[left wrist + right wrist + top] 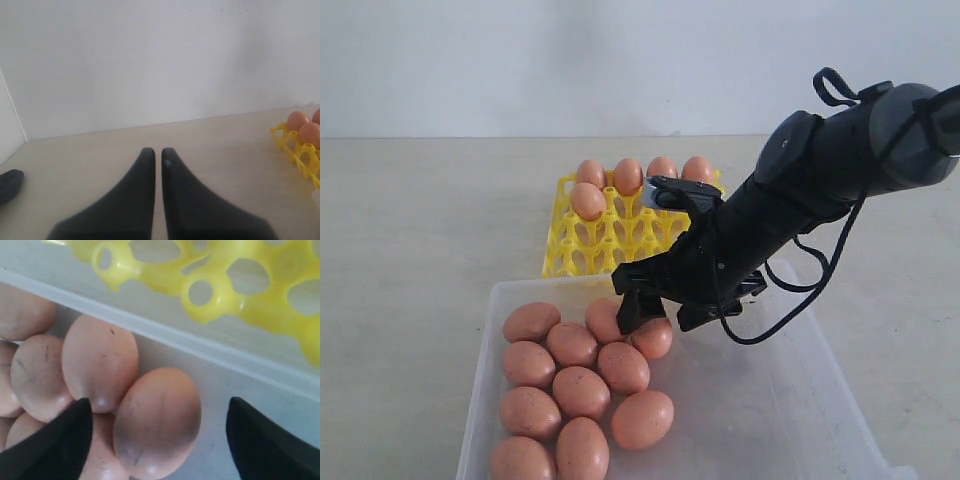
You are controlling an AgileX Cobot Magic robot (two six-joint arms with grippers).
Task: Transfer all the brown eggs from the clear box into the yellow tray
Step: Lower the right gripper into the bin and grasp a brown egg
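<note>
- The step in hand appears to be the pick of another egg. The right hand is hanging low inside the clear box, at the end nearest the yellow tray.
- Its fingers are standing wide apart and gripping nothing. In the right wrist view, 1 target egg is lying between the 2 fingertips, with a gap showing on each side.
- That target egg is sitting at the edge of the cluster, touching a neighbour egg on one side and facing bare box floor on the other.
- 11 brown eggs are lying in the clear box, bunched in its left half. 5 are sitting in the yellow tray: 4 filling the far row and a lone egg at the left end of the next row.
- The yellow tray is resting on the bench, just beyond the box's far rim.
- The left hand is idling over the bench, its fingers nearly together and holding nothing.
- By this count, under a third of the task is looking done.
- The next move is calling for a soft close on the target egg, with one finger slipping past the neighbour egg without shoving it. After that comes a lift clear of the rim and a carry to a free cup beside the lone egg.
</note>
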